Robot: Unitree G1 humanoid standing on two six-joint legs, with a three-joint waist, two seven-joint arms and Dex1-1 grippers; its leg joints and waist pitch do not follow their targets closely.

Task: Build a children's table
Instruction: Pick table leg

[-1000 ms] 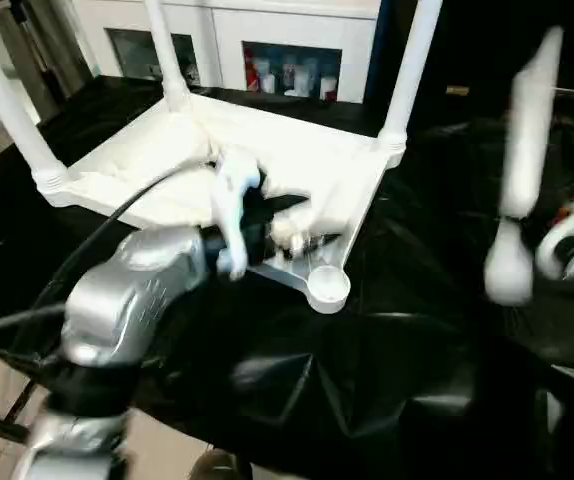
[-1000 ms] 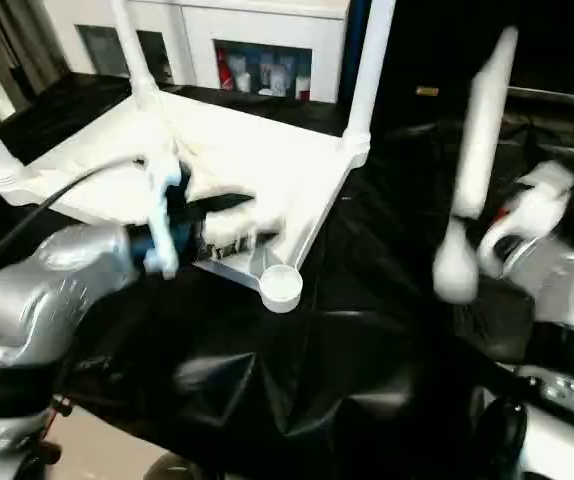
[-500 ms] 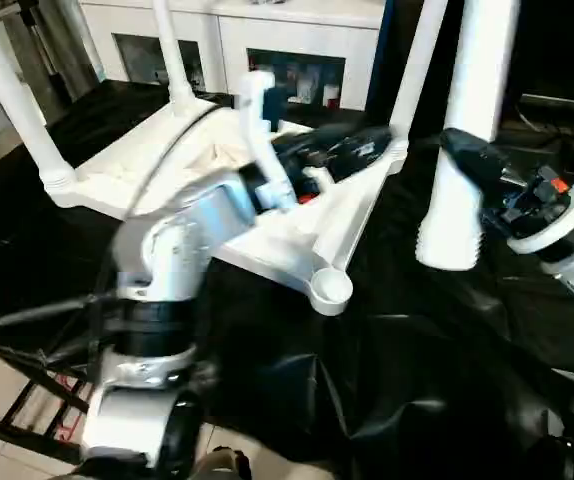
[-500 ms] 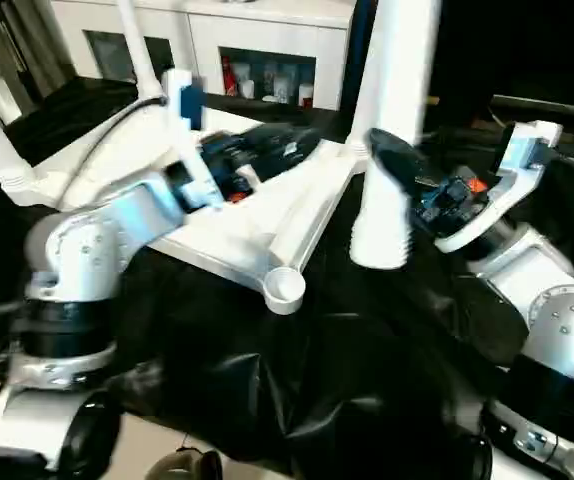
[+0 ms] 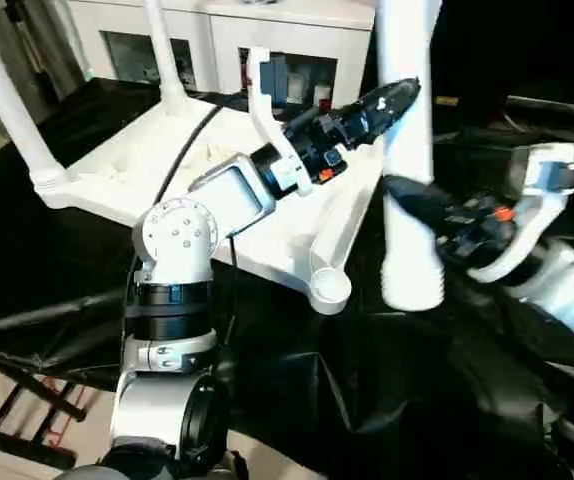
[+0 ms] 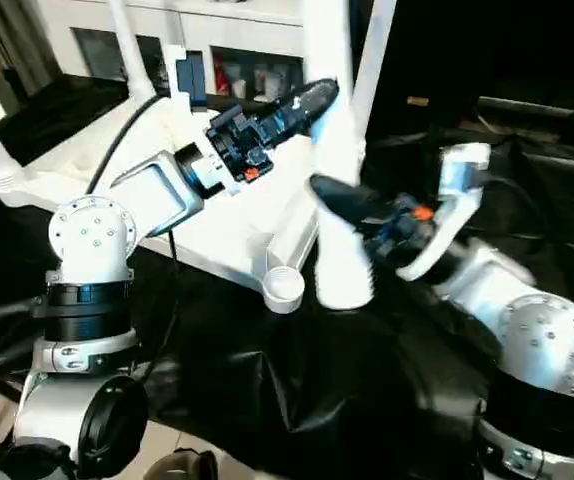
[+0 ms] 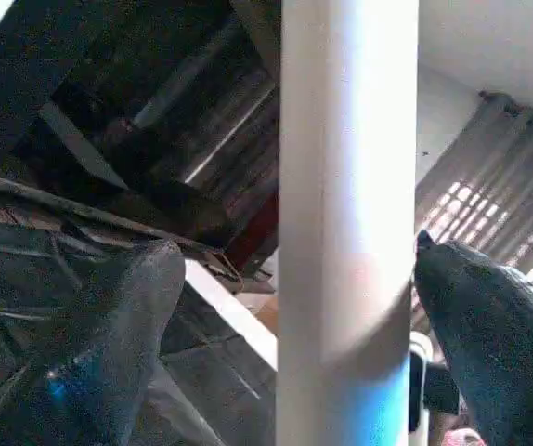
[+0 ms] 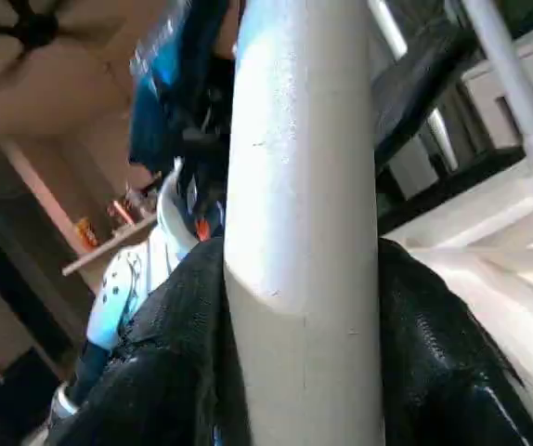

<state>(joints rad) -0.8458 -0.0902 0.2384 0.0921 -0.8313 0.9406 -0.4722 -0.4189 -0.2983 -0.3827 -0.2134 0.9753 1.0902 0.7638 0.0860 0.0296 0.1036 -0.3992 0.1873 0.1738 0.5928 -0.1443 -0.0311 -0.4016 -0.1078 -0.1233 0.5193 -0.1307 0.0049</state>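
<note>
The white tabletop (image 5: 117, 168) lies upside down on the black-draped work table, with legs standing in its far sockets (image 5: 12, 110) (image 5: 162, 55) (image 6: 372, 70). The near corner socket (image 5: 330, 288) is empty. My right gripper (image 5: 412, 197) is shut on the fourth leg (image 5: 407, 140), holding it upright with its threaded end (image 5: 411, 290) just right of that socket. In the right wrist view black fingers (image 8: 164, 372) press both sides of the leg (image 8: 304, 232). My left gripper (image 5: 399, 97) reaches higher up the same leg; its fingers (image 7: 109, 344) stand open either side of the leg (image 7: 345, 232).
A white cabinet with glass doors (image 5: 297, 40) stands behind the work table. Wrinkled black cloth (image 5: 367, 400) covers the table in front of the tabletop. Floor and a black frame (image 5: 7, 420) show at the lower left, past the table's edge.
My right gripper has carried the leg left, close to the empty near socket. My left arm has risen off the tabletop and reached out to the leg's upper part.
</note>
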